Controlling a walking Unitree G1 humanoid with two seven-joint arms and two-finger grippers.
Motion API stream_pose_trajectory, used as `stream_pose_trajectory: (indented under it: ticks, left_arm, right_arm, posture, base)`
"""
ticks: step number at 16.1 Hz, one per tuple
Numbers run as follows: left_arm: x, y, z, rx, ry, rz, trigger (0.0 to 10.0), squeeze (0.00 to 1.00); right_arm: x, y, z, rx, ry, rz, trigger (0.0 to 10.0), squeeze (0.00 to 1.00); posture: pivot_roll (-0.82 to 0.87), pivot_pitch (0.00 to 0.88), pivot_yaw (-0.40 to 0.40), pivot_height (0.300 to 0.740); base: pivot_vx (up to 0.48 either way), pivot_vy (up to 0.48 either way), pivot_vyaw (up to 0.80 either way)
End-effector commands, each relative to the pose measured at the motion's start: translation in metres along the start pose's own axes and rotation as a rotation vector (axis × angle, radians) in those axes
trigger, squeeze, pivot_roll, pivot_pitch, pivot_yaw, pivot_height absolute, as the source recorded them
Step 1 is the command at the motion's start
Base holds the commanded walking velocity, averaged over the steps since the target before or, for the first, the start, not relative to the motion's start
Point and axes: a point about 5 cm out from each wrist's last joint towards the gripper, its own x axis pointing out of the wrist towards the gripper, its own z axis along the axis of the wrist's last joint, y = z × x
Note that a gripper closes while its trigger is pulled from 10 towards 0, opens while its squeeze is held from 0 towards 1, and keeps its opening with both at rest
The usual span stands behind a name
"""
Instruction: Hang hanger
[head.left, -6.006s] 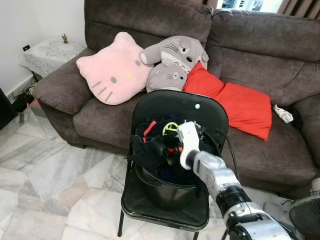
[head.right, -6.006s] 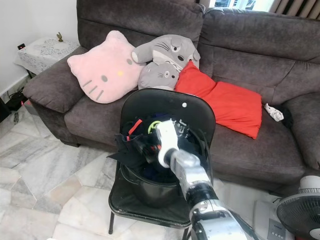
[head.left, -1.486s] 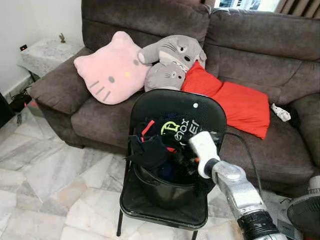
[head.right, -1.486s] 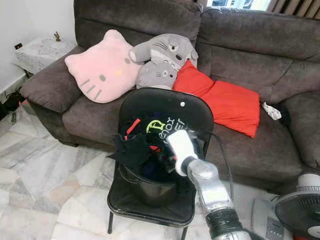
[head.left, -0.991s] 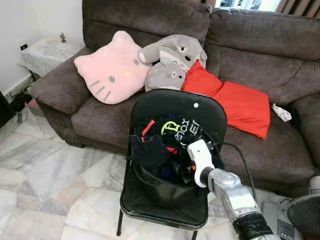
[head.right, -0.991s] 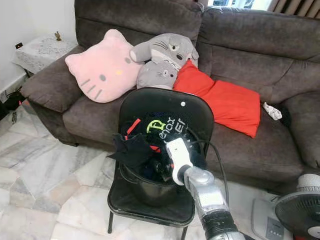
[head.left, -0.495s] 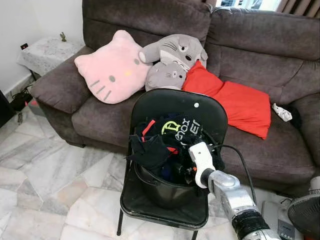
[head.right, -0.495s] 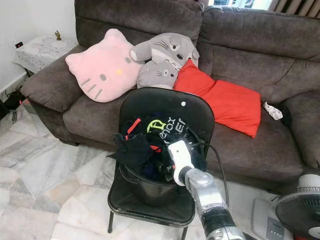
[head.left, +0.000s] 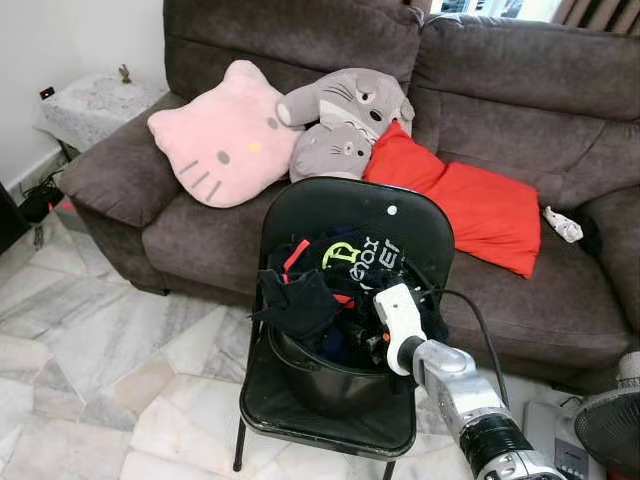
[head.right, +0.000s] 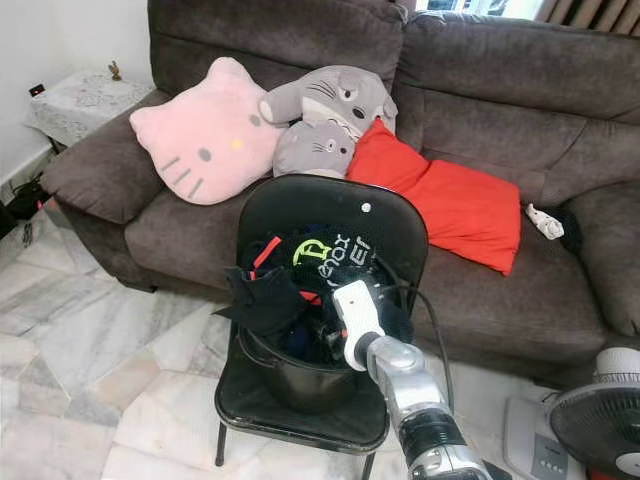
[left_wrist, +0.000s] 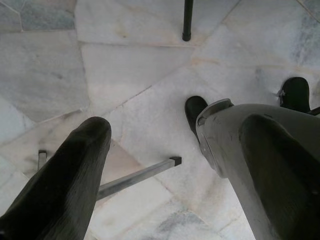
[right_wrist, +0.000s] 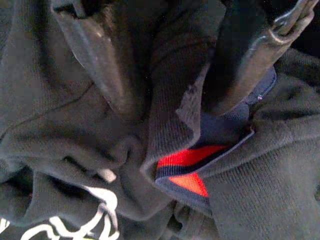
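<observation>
A black basket (head.left: 318, 376) heaped with dark clothes (head.left: 345, 268) stands on a black folding chair (head.left: 350, 212). One garment carries green and white lettering (head.left: 358, 254). My right gripper (head.left: 373, 345) reaches into the right side of the heap, its white wrist (head.left: 398, 314) just above the basket rim. In the right wrist view the gripper (right_wrist: 170, 107) has its black fingers (right_wrist: 100, 70) pressed into the cloth, with a fold of dark garment (right_wrist: 167, 95) bunched between them and a red and navy trim (right_wrist: 187, 167) just beyond. My left gripper (left_wrist: 165, 150) hangs over the floor, fingers apart.
A brown sofa (head.left: 520, 110) stands behind the chair with a pink cat cushion (head.left: 225, 140), grey plush toys (head.left: 345, 120) and a red pillow (head.left: 465, 200). A fan (head.left: 610, 430) sits at the lower right, a side table (head.left: 95, 100) at the left. Marble floor (head.left: 110, 350) lies left of the chair.
Over the last second the right gripper has sunk slightly deeper and leftward into the clothes. Six seconds ago it was higher, near the middle of the heap.
</observation>
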Motion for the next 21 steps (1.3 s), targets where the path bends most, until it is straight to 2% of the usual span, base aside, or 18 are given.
stream_pose_trajectory:
  ticks: [1, 2, 8, 15, 16, 17, 19, 20, 21]
  left_arm:
    - [-0.004, -0.011, -0.016, 0.015, 0.057, -0.047, 10.0, 0.0]
    - [-0.004, -0.011, -0.015, 0.014, 0.056, -0.046, 10.0, 0.0]
    - [-0.003, -0.013, -0.013, 0.007, 0.053, -0.045, 10.0, 0.0]
    - [-0.003, -0.015, -0.012, 0.001, 0.046, -0.041, 10.0, 0.0]
    - [-0.002, -0.017, -0.01, 0.0, 0.042, -0.042, 10.0, 0.0]
    - [0.0, -0.018, -0.007, 0.001, 0.037, -0.044, 10.0, 0.0]
    - [0.001, -0.019, -0.003, 0.002, 0.034, -0.045, 10.0, 0.0]
    - [0.002, -0.018, -0.001, 0.004, 0.032, -0.045, 10.0, 0.0]
    - [0.002, -0.016, 0.001, 0.005, 0.031, -0.044, 10.0, 0.0]
  right_arm:
    - [0.001, 0.001, -0.001, -0.014, 0.012, 0.01, 0.3, 0.0]
    - [0.001, 0.001, -0.003, -0.016, 0.018, 0.009, 0.0, 0.0]
    - [0.001, -0.004, -0.003, -0.023, 0.019, -0.02, 0.0, 0.0]
    - [-0.005, -0.021, 0.003, 0.013, -0.062, -0.192, 0.0, 0.0]
    - [-0.01, -0.03, 0.012, 0.039, -0.12, -0.259, 0.0, 0.0]
    - [-0.019, -0.044, 0.025, 0.03, -0.189, -0.357, 0.0, 0.0]
    - [-0.033, -0.059, 0.05, -0.015, -0.286, -0.436, 0.0, 0.0]
    - [-0.048, -0.067, 0.085, -0.075, -0.412, -0.467, 0.0, 0.0]
    - [-0.059, -0.072, 0.109, -0.107, -0.491, -0.483, 0.0, 0.0]
  posture:
    - [-0.05, 0.117, -0.074, 0.74]
    - [-0.05, 0.119, -0.075, 0.74]
    - [-0.05, 0.127, -0.08, 0.74]
    - [-0.05, 0.129, -0.079, 0.74]
    - [-0.06, 0.127, -0.078, 0.74]
    - [-0.06, 0.127, -0.078, 0.74]
    - [-0.07, 0.119, -0.075, 0.74]
    - [-0.08, 0.11, -0.075, 0.74]
    - [-0.08, 0.105, -0.075, 0.74]
  base:
    - [0.0, 0.0, 0.0]
    - [0.0, 0.0, 0.0]
    - [0.0, 0.0, 0.0]
    - [0.0, 0.0, 0.0]
    - [0.0, 0.0, 0.0]
    - [0.0, 0.0, 0.0]
    - [0.0, 0.0, 0.0]
    - [0.0, 0.0, 0.0]
    - [0.0, 0.0, 0.0]
